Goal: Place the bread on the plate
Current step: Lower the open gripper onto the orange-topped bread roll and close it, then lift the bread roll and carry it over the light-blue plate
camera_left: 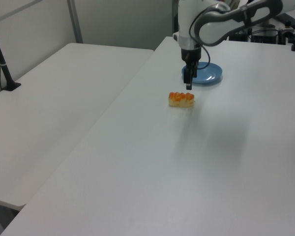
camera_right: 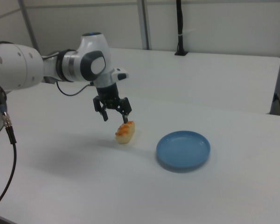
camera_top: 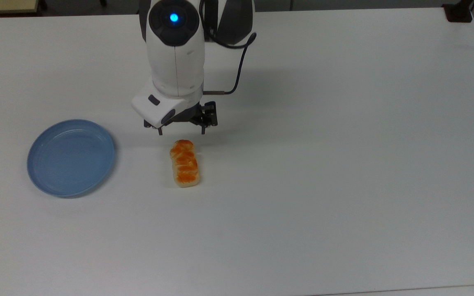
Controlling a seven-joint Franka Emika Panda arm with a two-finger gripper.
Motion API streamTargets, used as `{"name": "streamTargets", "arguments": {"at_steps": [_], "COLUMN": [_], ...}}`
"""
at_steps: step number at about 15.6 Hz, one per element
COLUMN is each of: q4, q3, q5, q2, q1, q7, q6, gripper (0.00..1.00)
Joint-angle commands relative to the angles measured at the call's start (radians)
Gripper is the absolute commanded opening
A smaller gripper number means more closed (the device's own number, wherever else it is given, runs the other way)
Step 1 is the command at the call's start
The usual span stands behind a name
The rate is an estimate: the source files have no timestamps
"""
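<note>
Top view: gripper (camera_top: 182,132) is spread wide and empty, just off the bread's (camera_top: 184,163) far end, with the plate (camera_top: 70,157) well apart on the top view's left of the bread; I'd shift it over mid-loaf before dropping so the fingers straddle the pale long sides. Left view: fingertips hang above the bread (camera_left: 181,99), no contact, plate (camera_left: 208,76) behind it. Right view: gripper (camera_right: 115,112) open above the bread (camera_right: 125,131), plate (camera_right: 183,149) to the right view's right; close gently, looks soft.

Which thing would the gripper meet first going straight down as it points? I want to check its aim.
Probably the bread: the open gripper hangs just above its far end, though depth leaves the alignment uncertain.
</note>
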State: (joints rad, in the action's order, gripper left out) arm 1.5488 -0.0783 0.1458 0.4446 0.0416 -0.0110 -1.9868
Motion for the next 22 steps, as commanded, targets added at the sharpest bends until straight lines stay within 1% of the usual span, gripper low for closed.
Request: {"name": "streamTargets", "arguments": {"at_steps": [1,4,8,15,17,19,20,21,22], "q4": [-0.006,-0.006,-0.006,-0.006,-0.007,-0.006,-0.006,-0.007,-0.007], "q3": [0.002,0.002,0.000,0.000,0.000,-0.001,-0.001,-0.001,-0.001], "q5": [0.023,0.040,0.040,0.037,0.037,0.037,0.035,0.034,0.034], "q2": [0.045,0.088,0.120,0.157,0.163,0.163,0.163,0.160,0.155], "q1": [0.017,0.015,0.011,0.009,0.011,0.014,0.014,0.015,0.015], "q7": [-0.018,-0.014,-0.010,-0.004,-0.006,-0.010,-0.012,-0.014,-0.014], "q6": [-0.072,-0.121,-0.156,-0.237,-0.245,-0.253,-0.253,-0.253,-0.253], "gripper": [1.00,1.00,1.00,1.00,0.85,0.50,0.39,0.32,0.27]}}
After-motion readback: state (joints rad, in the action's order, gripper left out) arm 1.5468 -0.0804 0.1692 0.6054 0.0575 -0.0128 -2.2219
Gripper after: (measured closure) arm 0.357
